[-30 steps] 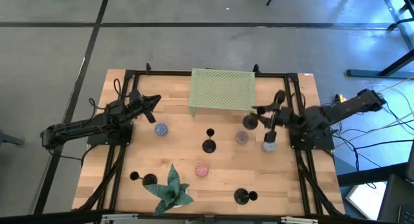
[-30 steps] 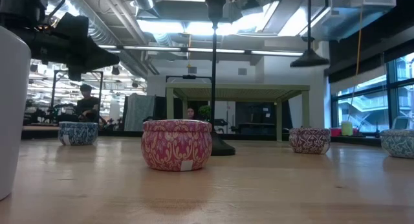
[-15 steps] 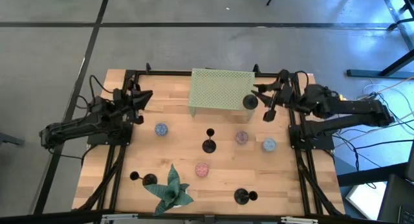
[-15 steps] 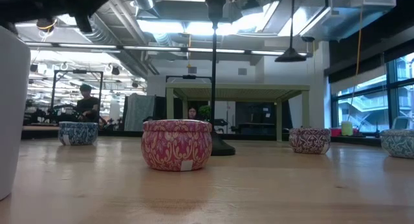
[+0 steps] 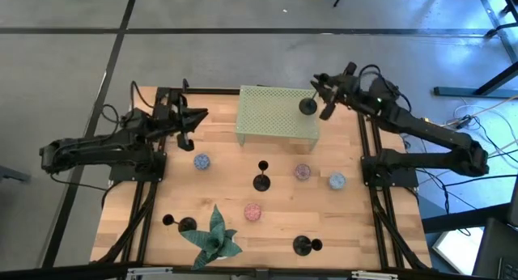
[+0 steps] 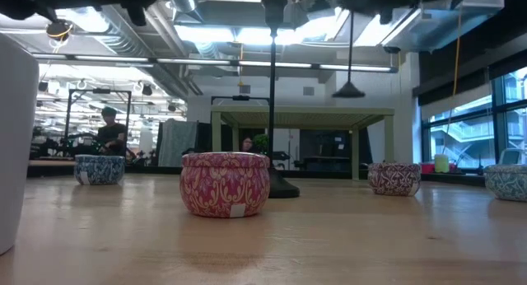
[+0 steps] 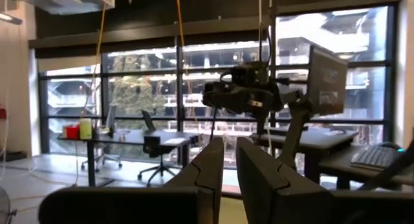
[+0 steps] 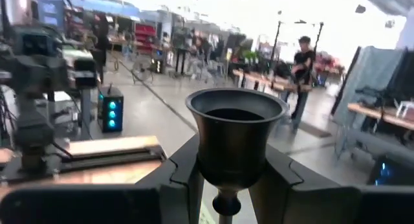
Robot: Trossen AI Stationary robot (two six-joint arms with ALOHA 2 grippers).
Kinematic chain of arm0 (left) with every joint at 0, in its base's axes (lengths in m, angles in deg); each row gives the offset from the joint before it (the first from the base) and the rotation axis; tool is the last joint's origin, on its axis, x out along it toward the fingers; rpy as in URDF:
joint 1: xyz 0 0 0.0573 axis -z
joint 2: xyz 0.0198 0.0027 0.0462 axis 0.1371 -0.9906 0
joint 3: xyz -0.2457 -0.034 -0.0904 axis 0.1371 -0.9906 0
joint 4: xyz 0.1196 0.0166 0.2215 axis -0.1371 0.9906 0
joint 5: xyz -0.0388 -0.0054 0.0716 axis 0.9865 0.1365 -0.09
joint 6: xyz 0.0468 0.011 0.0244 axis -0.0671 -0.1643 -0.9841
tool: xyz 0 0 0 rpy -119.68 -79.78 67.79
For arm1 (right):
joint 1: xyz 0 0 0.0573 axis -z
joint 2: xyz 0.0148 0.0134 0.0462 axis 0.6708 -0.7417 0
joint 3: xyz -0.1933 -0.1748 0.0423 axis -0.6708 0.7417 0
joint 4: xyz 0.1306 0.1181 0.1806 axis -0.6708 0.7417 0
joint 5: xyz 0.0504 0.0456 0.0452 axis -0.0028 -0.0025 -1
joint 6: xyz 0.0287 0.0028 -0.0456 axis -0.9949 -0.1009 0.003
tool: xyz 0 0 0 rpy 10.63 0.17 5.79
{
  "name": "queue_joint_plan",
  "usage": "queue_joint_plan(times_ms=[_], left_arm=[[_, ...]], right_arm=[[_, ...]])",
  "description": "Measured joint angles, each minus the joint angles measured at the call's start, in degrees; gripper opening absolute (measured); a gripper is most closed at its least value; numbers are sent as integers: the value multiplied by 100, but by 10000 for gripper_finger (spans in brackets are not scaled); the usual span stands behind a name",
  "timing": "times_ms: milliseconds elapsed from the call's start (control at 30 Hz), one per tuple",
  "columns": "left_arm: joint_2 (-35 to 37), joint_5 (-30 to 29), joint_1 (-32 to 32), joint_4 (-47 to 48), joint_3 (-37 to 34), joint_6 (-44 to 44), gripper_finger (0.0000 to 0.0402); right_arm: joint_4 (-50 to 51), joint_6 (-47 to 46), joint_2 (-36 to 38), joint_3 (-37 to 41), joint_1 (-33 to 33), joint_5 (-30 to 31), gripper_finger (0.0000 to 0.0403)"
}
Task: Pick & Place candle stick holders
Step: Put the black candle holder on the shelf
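Note:
My right gripper (image 5: 325, 100) is shut on a black candle stick holder (image 5: 307, 107), which it carries in the air over the right end of the green mesh shelf (image 5: 278, 112). The holder's stem and disc base (image 6: 349, 91) hang in the low view. Three more holders stand on their disc bases on the table: centre (image 5: 261, 180), near left (image 5: 180, 223) and near right (image 5: 305, 246). My left gripper (image 5: 197, 117) is shut on nothing, raised over the table's far left. My right gripper pinches the holder's top cup (image 8: 234, 160) between its two fingers (image 8: 183, 179), at the cup's lower half. The fingers reach in level from the table's right side. The holder hangs upright with its cup up, lifted clear of the table and shelf.
Small patterned tins sit on the table: blue (image 5: 201, 161), grey-pink (image 5: 303, 172), blue (image 5: 337, 181) and red (image 5: 253, 211). A green star-shaped plant (image 5: 214, 236) stands near the front left. People and desks show in the room beyond.
My right gripper has swung from above the table's right side toward the far edge, carrying the holder upright to the shelf's right end. My left gripper has risen and tipped upward, leaving the low view.

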Motion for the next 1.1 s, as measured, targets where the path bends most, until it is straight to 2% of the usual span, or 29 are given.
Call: queue_joint_plan(times_ms=[200,467,667,900,1100], left_arm=[[-209,-31,0,-456,0,-266,37],[-204,-32,0,-470,0,-494,37],[-204,-36,0,-470,0,-494,37],[-204,-36,0,-470,0,-491,37],[-204,-36,0,-470,0,-492,37]], right_arm=[[-177,-311,-631,2,745,-157,101],[-823,-641,-993,2,1212,-187,101],[-768,-1083,-1140,2,1317,-503,101],[-815,-1192,-1160,2,1326,-127,101],[-823,-1162,-1158,2,1332,-108,117]])
